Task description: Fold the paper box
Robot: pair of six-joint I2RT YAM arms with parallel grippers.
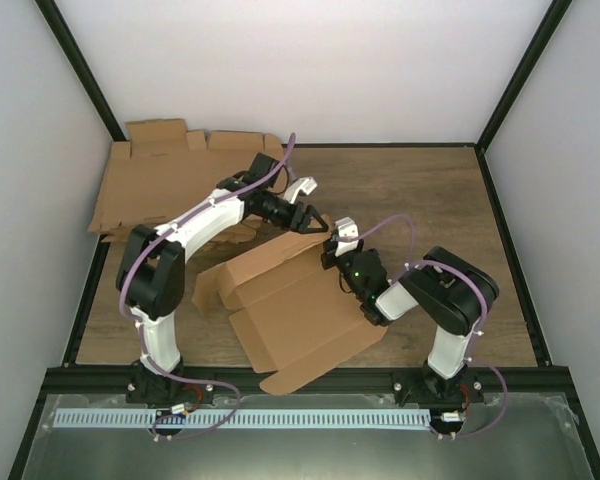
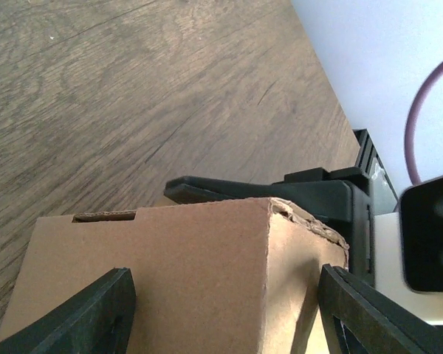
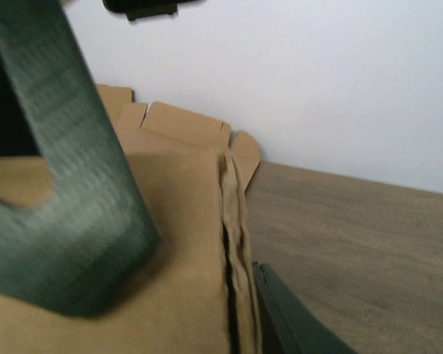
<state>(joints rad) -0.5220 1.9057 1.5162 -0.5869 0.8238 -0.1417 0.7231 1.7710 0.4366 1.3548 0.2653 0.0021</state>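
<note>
The paper box [image 1: 290, 300], a brown die-cut cardboard piece, lies half folded at the table's middle. Its far wall stands up and its flaps spread toward the near edge. My left gripper [image 1: 310, 222] reaches it from the far side. In the left wrist view the gripper [image 2: 225, 274] is open, its two fingers wide astride the box's raised corner [image 2: 269, 243]. My right gripper [image 1: 332, 250] is at the same far-right corner. In the right wrist view it [image 3: 199, 258] is shut on the doubled cardboard wall [image 3: 232, 243], one finger on each face.
A pile of flat brown cardboard blanks [image 1: 160, 185] lies at the back left against the wall and also shows in the right wrist view [image 3: 177, 122]. Black frame rails edge the table, with white walls behind. Bare wood table [image 1: 420, 190] lies at the back right.
</note>
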